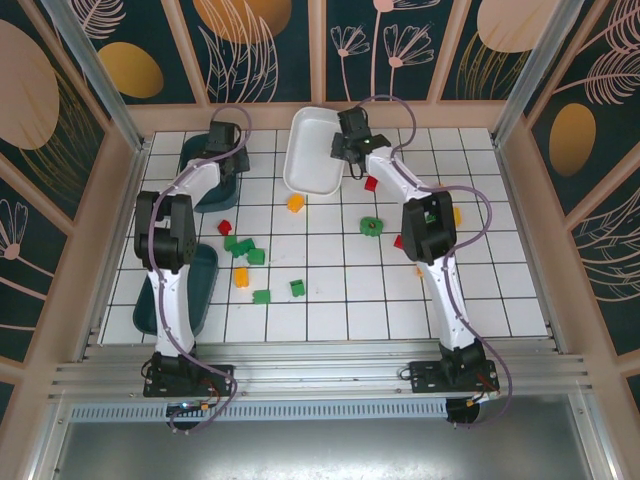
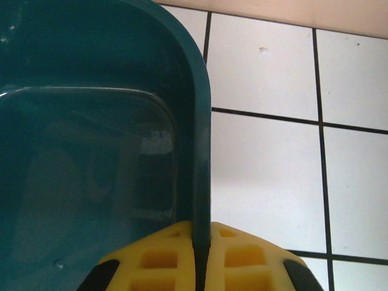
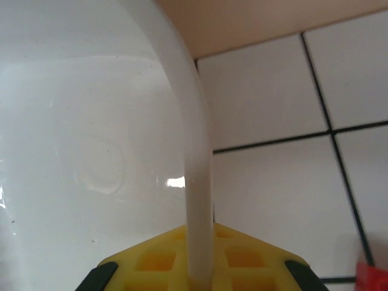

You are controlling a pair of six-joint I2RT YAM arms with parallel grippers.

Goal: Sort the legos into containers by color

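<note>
Legos (image 1: 371, 226), small plastic bricks in red, green and orange-yellow, are scattered loose over the white tiled table (image 1: 330, 315). Every one I can see lies outside the tubs.

Starting at the left gripper (image 2: 201, 260): its yellow fingers (image 2: 157, 260) are pinched onto the rim of the far dark teal tub (image 2: 197, 151), a shallow rounded-rectangular plastic container. One finger is inside the wall and one outside, so the jaws are closed on that rim. Bare white tiles lie just to its right.

Over to the right gripper (image 3: 200, 267), and it's the same picture. Yellow fingertips (image 3: 248, 260) are clamped on the thin rim of the white tub (image 3: 197, 151), a shallow rounded plastic container, with the wall running straight up between them. A red brick (image 3: 371, 276) peeks in at the lower right corner, near the fingers on the tile.

Pulling back to the overhead view, both held tubs sit at the far side of the table, teal on the left, white in the middle. An orange-yellow brick (image 1: 296, 204) lies just beside the white tub's near edge. A cluster of green bricks (image 1: 248, 250) sits left of centre, with a second red brick (image 1: 224, 227) just beside it. The near dark teal tub (image 1: 203, 280), the same shallow shape, rests at the near left, partly under my left arm. More bricks lie around the right arm, one red (image 1: 399, 241) right against it.
</note>
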